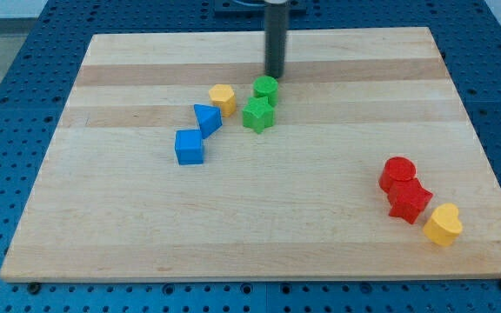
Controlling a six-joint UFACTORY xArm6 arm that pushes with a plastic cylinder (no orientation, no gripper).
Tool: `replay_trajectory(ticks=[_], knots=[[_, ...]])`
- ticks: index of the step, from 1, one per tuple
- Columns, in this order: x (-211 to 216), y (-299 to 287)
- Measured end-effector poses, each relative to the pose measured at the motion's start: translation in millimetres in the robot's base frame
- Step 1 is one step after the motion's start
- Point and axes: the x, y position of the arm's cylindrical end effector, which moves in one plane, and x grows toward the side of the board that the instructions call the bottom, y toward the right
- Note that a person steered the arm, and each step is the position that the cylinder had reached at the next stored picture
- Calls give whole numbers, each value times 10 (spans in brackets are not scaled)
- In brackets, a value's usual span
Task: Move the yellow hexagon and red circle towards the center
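Note:
The yellow hexagon (223, 97) sits left of the board's middle top, touching a blue triangle (206, 118). The red circle (398, 173) lies at the view's lower right, touching a red star (409, 201). My tip (273, 76) stands near the view's top centre, just above a green circle (265, 89), about a block's width to the right of the yellow hexagon and far from the red circle.
A green star (257, 114) lies under the green circle. A blue cube (190, 147) sits below the blue triangle. A yellow heart (444, 224) lies beside the red star at the lower right. The wooden board (129, 226) lies on a blue pegboard.

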Motion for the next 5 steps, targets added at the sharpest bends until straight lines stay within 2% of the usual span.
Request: replay_trajectory(ticks=[2,5], knots=[[90,-947],[425,-929]])
